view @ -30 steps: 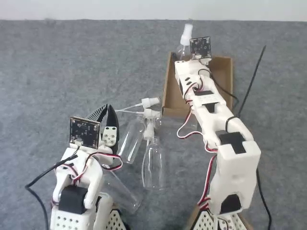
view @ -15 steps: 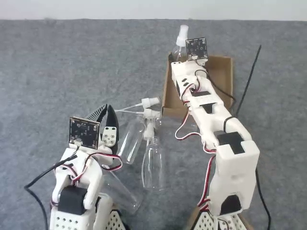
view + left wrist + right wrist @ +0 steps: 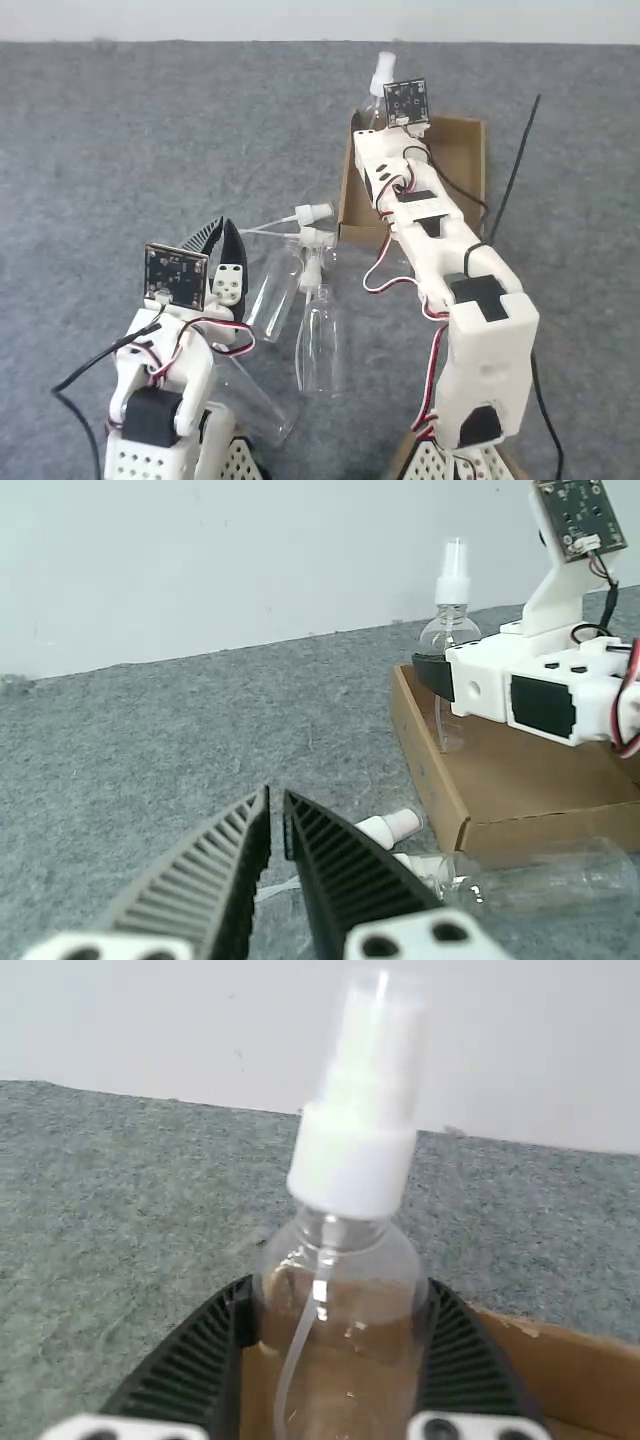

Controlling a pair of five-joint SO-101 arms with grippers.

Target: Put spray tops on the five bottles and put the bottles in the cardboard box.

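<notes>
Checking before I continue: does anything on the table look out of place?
Yes. A loose spray top, its tube bare, lies on the carpet beside the cardboard box, fitted to no bottle. Clear bottles lie on their sides near it.

No writing can be read anywhere: the cardboard box (image 3: pixel 465 150) is plain brown with no print on it, the bottle (image 3: pixel 340 1295) is clear and bears no label, and the marks on the circuit board (image 3: pixel 575 510) are too small to make out
</notes>
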